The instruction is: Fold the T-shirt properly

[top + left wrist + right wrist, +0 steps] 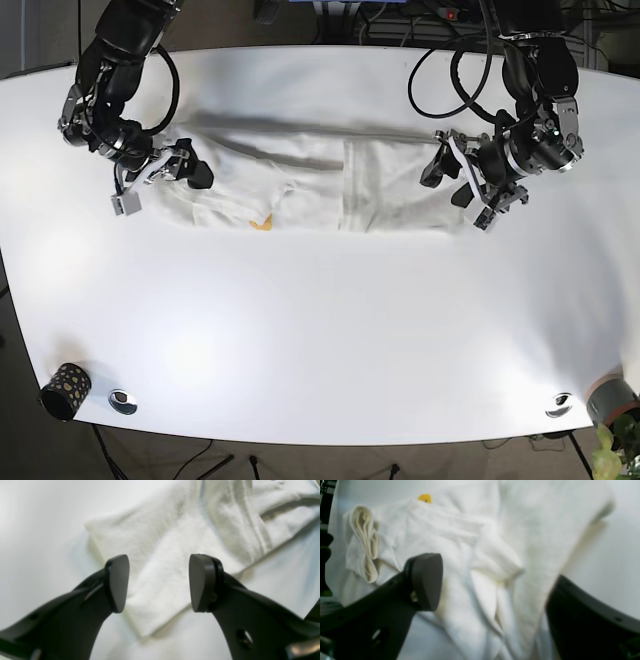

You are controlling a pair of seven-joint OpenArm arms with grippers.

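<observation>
Over the T-shirt [320, 185], both pincers are open, empty.

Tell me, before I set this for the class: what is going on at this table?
A two-armed robot is folding a white cotton T-shirt on a white table. The shirt lies as a long band across the far half, sides already folded in. The left hand hovers open over one folded end; the right hand is open at the other end, with cloth between its fingers.

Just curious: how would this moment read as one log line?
T-shirt: partly folded on table | left gripper: open over one end | right gripper: open at other end
</observation>
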